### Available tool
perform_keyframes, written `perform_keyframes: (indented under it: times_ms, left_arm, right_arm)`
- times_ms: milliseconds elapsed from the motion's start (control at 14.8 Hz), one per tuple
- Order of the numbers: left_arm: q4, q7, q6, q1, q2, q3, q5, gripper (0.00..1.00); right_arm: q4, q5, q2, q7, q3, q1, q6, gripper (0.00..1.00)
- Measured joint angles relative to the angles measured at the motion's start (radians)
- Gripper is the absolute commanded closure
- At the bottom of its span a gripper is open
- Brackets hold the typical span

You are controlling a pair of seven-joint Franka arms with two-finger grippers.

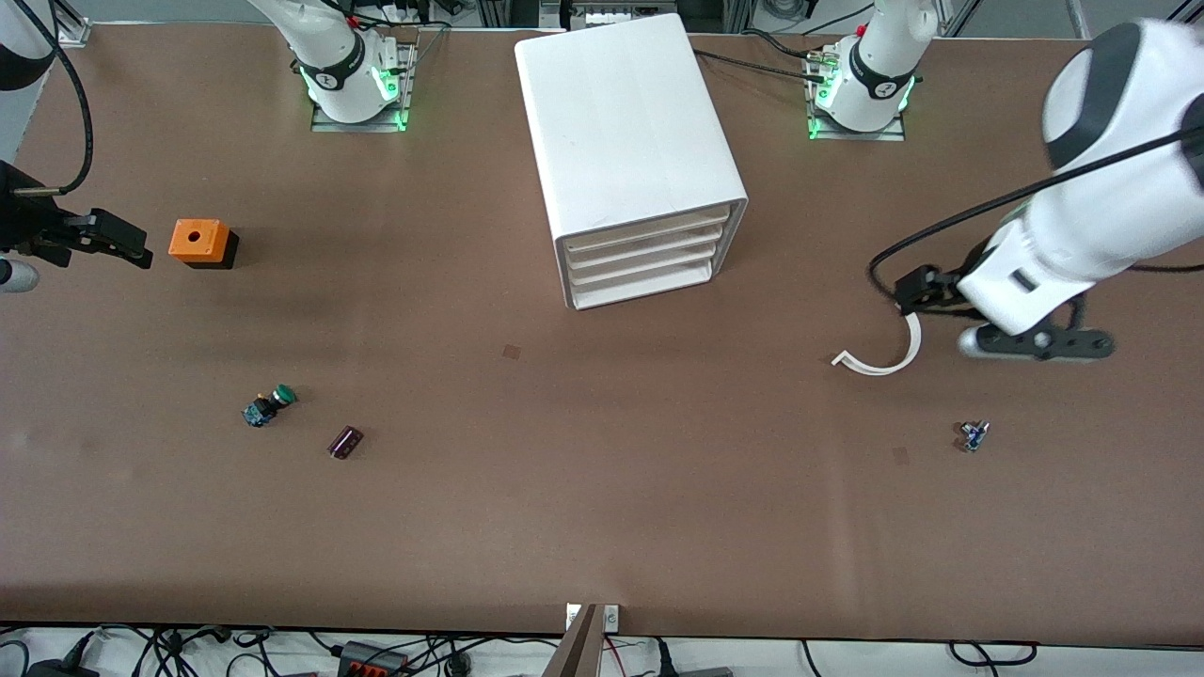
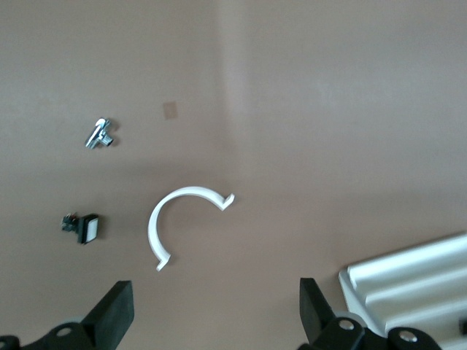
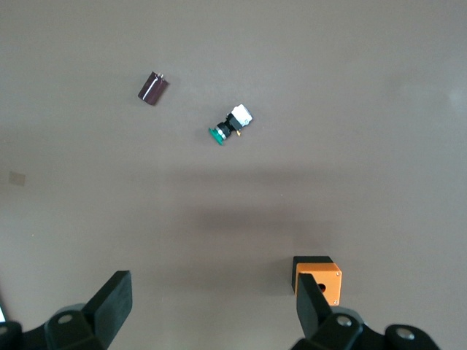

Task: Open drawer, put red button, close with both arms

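Open left hand point(image 2: 211, 313) over a white curved clip point(image 2: 157, 222) beside the cabinet point(image 2: 408, 284).

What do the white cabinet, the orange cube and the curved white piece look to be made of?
The cabinet: likely moulded plastic, smooth semi-gloss white with rounded edges and thin tray fronts. The orange cube: probably plastic, matte orange top with a round hole over a black base. The curved white piece: seems thin rigid plastic, an open ring section with a small hooked end; finish unclear.
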Motion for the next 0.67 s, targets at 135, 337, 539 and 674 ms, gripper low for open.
perform_keyframes:
  times_ms: [135,337,539,674]
  left_arm:
    - [-0.094,0.061,0.001,-0.005,-0.095,0.091,-0.072,0.0]
    - [-0.19,0.144,0.047,-0.024,-0.177,0.175,-0.075,0.0]
    - [-0.238,0.151,0.078,-0.039,-0.209,0.179,-0.033,0.0]
    - [-0.26,0.151,0.082,-0.048,-0.221,0.179,-0.029,0.0]
  right_arm:
    - [0.0,0.0,0.0,0.001,0.0,0.001,-0.009,0.0]
    - [0.0,0.0,0.0,0.02,0.0,0.002,-0.01,0.0]
    - [-0.002,0.0,-0.001,0.023,0.0,0.002,-0.013,0.0]
    - [-0.016,0.0,-0.006,0.023,0.0,0.002,-0.01,0.0]
